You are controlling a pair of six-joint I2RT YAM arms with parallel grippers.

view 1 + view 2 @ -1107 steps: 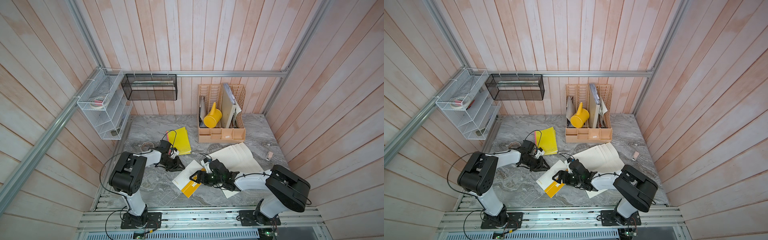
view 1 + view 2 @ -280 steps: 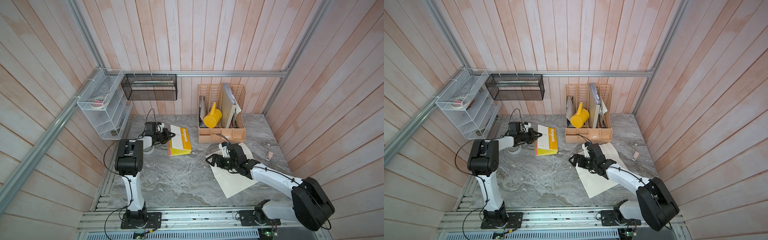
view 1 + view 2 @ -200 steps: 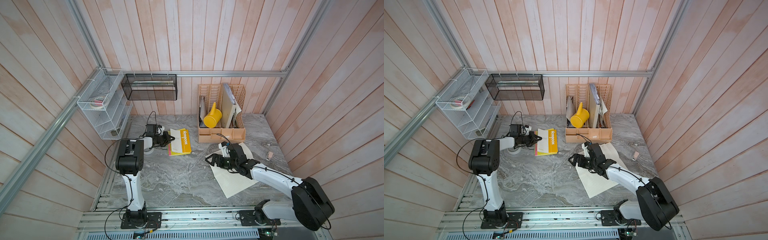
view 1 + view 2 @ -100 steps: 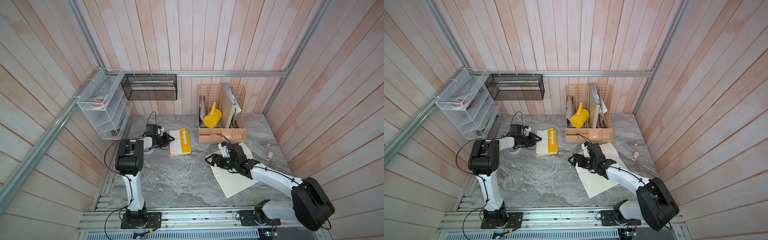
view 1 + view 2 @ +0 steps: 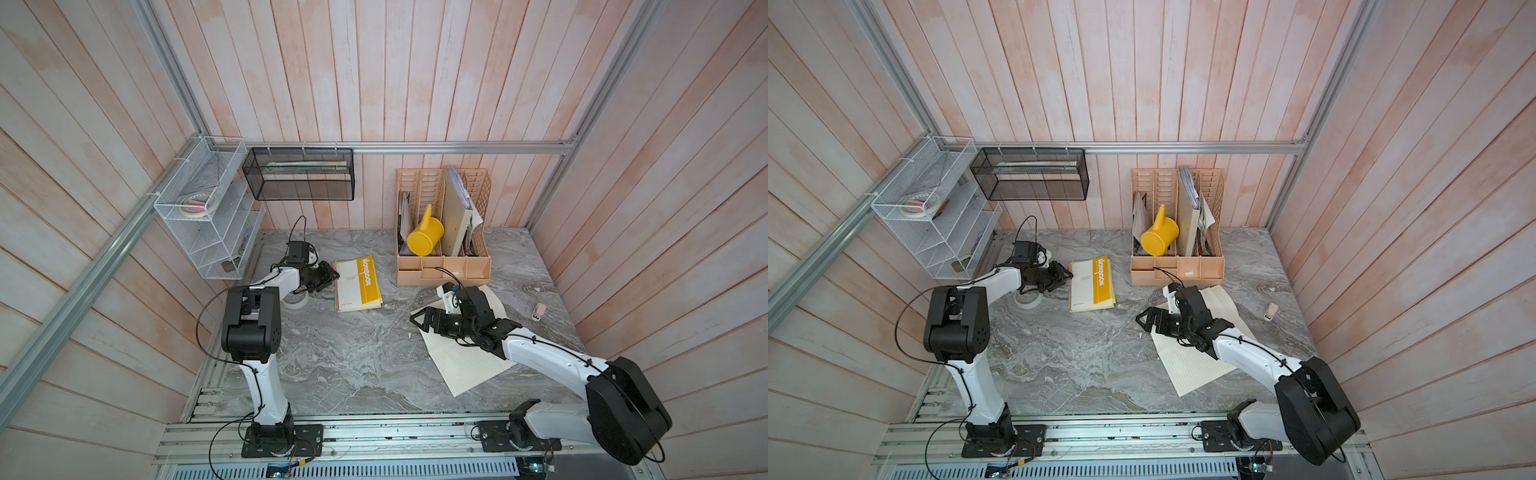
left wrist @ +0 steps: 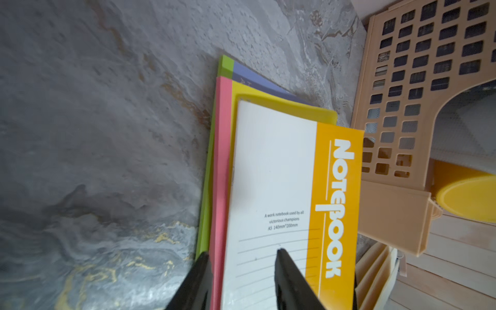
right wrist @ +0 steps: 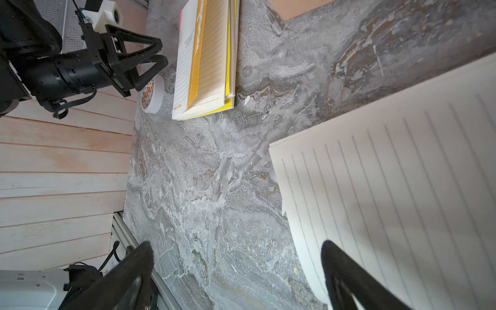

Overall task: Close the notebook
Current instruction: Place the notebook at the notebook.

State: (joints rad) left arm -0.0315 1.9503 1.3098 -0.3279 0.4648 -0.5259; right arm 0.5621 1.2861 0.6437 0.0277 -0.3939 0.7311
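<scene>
- On the left wall we see a white wire rack (image 5: pixel 208 241). Beside it, on the back wall, hangs a black mesh basket (image 5: pixel 299 174).
- The left arm (image 5: pixel 282 277) stretches low over the bench (image 5: pixel 353 365) toward its back left corner.
- The left jaws stand partly open and hold nothing. In the right wrist view their tips sit just beside the notebook's long left edge; we cannot tell whether they touch it.
- Under that arm a roll of white tape (image 5: pixel 297 300) lies on the bench, near the notebook.
- The notebook (image 5: pixel 355 282) lies at the back left of the bench, between the left jaws and the file organizer. Its cover faces up, white with an orange band that reads "NOTEBOOK" (image 6: pixel 281 188).
- It rests on a stack of coloured sheets (image 6: pixel 220 150) in green, pink, yellow and blue, which stick out past its edges.
- In the right wrist view lined pages show beyond the orange band (image 7: pixel 188 61), so the cover does not lie square over them.
- The beige file organizer (image 5: pixel 442 270) stands against the back wall with a yellow watering can (image 5: pixel 424 237) in it.
- The right arm (image 5: pixel 540 353) crosses a loose lined sheet (image 5: pixel 465 365). The right jaws are spread wide, empty, over the sheet's left edge and well apart from the notebook.
- A small pink object (image 5: pixel 539 309) lies near the right wall.
</scene>
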